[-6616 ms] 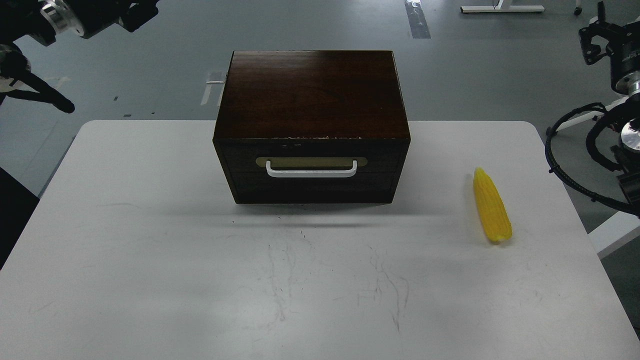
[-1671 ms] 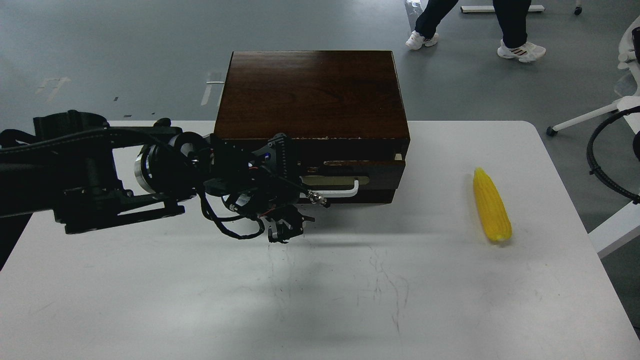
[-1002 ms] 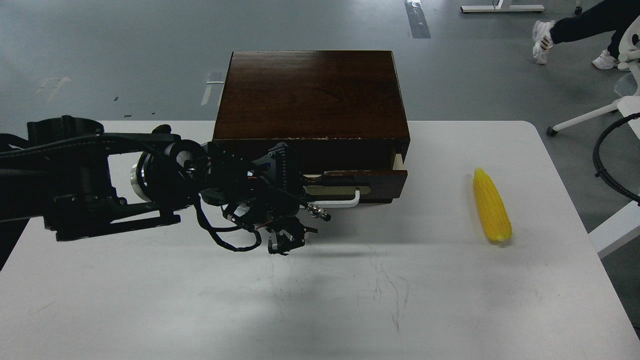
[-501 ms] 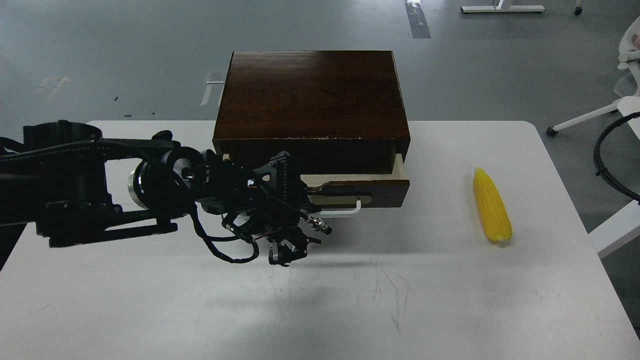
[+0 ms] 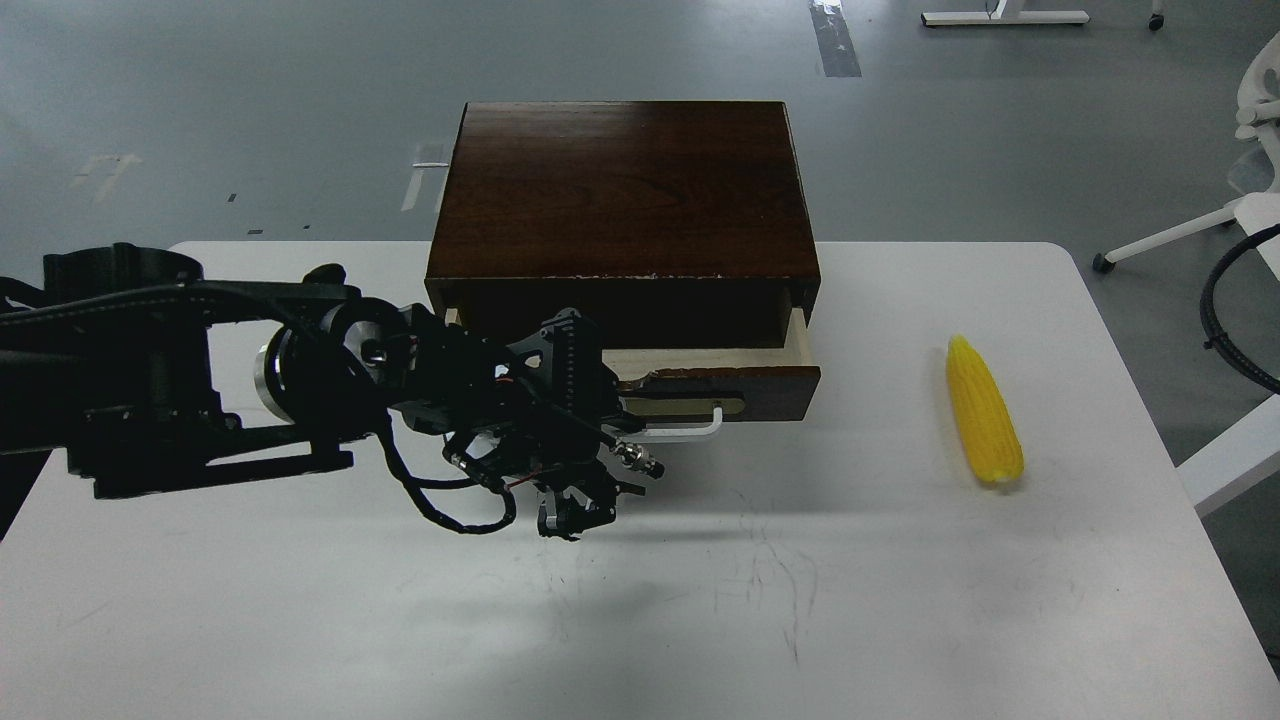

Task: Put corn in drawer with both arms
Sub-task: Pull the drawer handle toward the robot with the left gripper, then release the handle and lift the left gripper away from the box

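Observation:
The yellow corn (image 5: 984,424) lies on the white table (image 5: 900,600) at the right, pointed end away from me. The dark wooden box (image 5: 620,190) stands at the table's back middle. Its drawer (image 5: 770,385) is pulled partly out, and a strip of pale interior (image 5: 700,357) shows. My left arm comes in from the left, and its gripper (image 5: 610,425) sits at the left part of the white handle (image 5: 690,432), closed around it. The gripper hides the left part of the handle. My right gripper is out of view; only a black cable loop (image 5: 1235,320) shows at the right edge.
A white chair base (image 5: 1240,215) stands on the grey floor beyond the table's right side. Bare table lies between the drawer front and the corn, and in front of the box.
My left arm came in, took the handle and has pulled the drawer toward me. In the last half second the drawer came out a little further. The corn has not moved.

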Robot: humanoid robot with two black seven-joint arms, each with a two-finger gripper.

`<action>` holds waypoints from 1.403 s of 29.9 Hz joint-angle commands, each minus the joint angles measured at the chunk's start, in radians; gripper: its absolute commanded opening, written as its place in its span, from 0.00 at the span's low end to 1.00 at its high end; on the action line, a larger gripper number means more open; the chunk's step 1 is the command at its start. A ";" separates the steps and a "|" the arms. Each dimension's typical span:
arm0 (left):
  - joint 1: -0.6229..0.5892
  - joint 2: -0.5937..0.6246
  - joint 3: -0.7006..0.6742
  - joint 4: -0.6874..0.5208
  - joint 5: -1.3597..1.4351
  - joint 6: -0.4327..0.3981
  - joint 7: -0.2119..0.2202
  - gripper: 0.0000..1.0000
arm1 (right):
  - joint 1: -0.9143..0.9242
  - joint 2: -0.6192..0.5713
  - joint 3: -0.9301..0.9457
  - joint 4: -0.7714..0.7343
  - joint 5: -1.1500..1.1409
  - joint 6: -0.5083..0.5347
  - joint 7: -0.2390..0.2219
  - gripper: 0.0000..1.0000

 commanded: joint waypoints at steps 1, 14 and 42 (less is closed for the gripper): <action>-0.006 -0.003 -0.005 -0.001 0.000 0.000 -0.001 0.69 | -0.001 -0.001 -0.001 0.000 0.000 0.000 0.000 1.00; -0.027 0.071 -0.153 0.002 -0.207 0.000 -0.006 0.97 | 0.000 -0.001 -0.004 0.002 0.000 0.000 0.000 1.00; 0.094 0.135 -0.442 0.879 -2.349 0.000 -0.050 0.98 | 0.312 -0.007 -0.901 0.002 -0.711 0.000 0.011 1.00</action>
